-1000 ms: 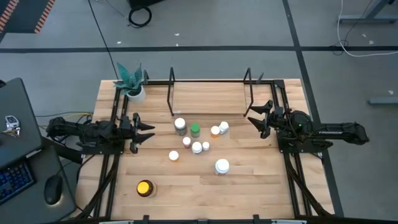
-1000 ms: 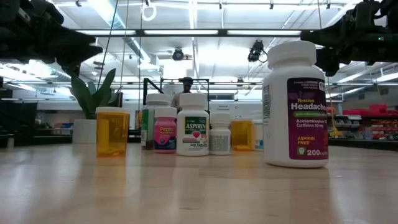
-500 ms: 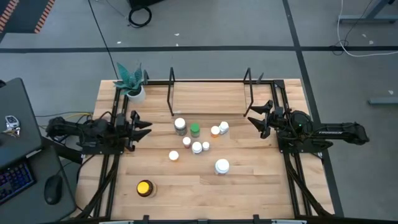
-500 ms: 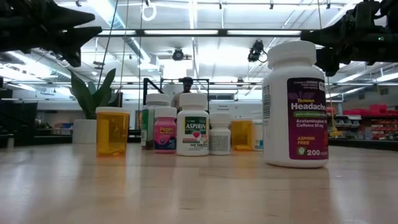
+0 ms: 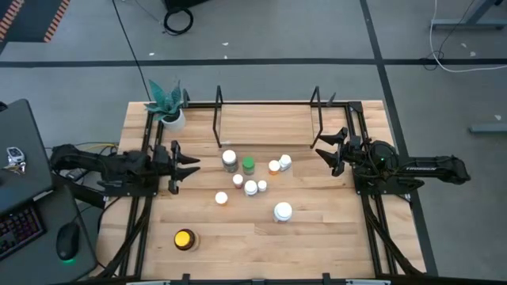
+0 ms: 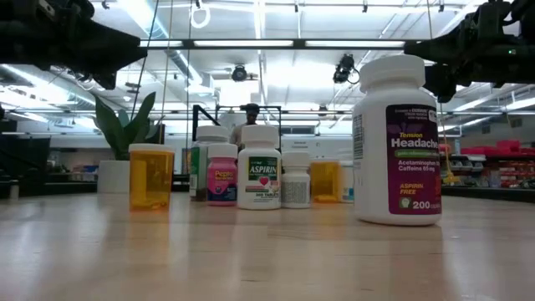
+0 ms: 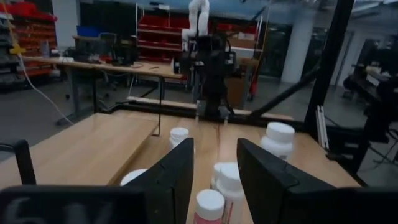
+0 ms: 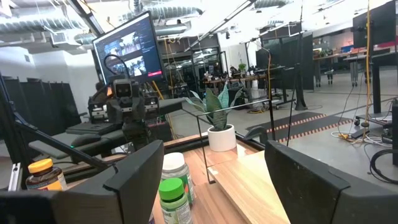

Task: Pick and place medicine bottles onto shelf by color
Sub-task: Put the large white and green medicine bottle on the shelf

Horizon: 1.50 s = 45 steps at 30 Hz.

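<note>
**Wooden table, bottles waiting**

From above: medicine bottles cluster mid-table, before the bare shelf. Left gripper and right gripper hover either side, fingers spread, empty. Low down: the big white bottle looks light, rigid, slick; grip its body below the cap.

A potted plant is standing at the table's far left corner. A keyboard and mouse are lying beside the table.
</note>
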Each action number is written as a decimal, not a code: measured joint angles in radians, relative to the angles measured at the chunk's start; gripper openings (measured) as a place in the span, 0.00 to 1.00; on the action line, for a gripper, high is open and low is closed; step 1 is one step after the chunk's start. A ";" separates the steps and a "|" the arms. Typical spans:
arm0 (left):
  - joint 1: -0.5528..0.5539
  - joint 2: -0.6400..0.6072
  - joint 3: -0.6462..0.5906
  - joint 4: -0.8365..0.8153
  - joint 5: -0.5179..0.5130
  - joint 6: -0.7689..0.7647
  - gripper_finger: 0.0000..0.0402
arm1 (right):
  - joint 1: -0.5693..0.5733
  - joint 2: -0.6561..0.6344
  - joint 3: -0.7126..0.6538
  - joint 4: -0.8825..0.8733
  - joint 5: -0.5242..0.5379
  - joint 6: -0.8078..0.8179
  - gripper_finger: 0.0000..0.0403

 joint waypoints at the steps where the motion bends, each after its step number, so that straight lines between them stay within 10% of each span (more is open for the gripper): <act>1: 0.000 0.009 0.000 0.002 0.008 0.005 0.34 | 0.000 0.000 0.000 0.000 0.000 0.000 0.72; 11: 0.000 0.108 0.039 -0.049 0.026 -0.009 0.36 | 0.000 0.000 0.000 0.000 0.000 0.000 0.72; 45: 0.104 0.886 0.935 -0.912 0.020 0.010 0.54 | 0.000 0.000 0.000 0.000 0.000 0.000 0.72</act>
